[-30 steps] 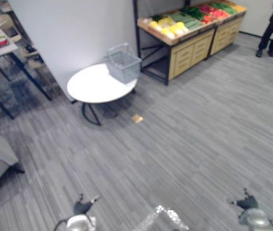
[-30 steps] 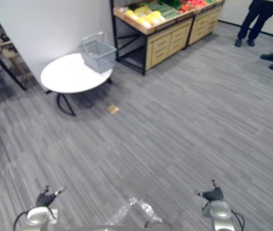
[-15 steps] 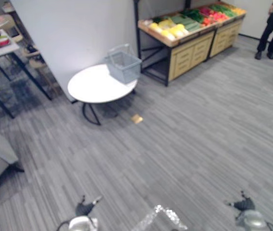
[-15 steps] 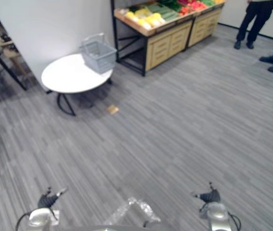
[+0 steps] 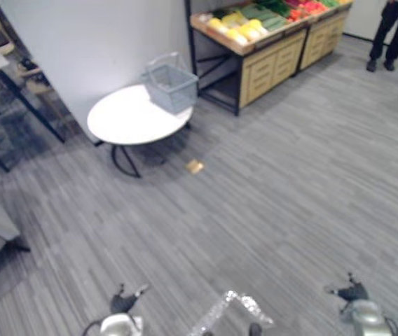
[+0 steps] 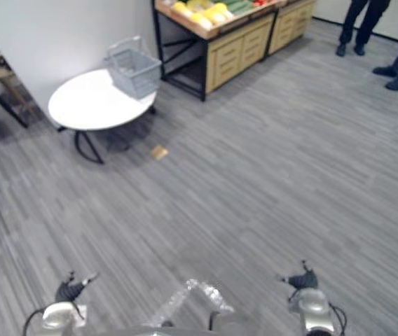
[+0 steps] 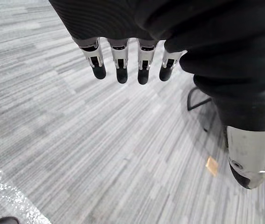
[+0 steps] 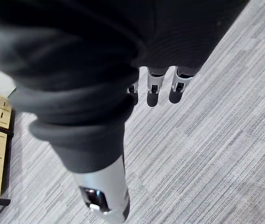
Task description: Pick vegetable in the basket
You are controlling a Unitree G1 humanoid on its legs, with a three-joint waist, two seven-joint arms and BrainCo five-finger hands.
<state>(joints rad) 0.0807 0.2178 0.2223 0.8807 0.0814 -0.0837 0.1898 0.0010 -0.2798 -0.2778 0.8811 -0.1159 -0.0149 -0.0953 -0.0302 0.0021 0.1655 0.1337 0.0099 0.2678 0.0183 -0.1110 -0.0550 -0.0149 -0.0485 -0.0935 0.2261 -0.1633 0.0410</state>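
1 basket (image 5: 171, 87), 1 rnd table (image 5: 125, 120), 2 veg stands (image 5: 269, 61), 1 floor scrap (image 5: 195, 166), 2 ppl (image 6: 357, 24).

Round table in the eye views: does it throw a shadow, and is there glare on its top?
Left eye view: the round table throws a soft shadow on the floor beneath it, toward the tan scrap; its white top is evenly bright, no glare spot. Right eye view: the same.

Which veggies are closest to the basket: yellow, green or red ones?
The yellow ones, at the end of the stand nearest the basket on the round table; the green ones and red ones lie farther along.
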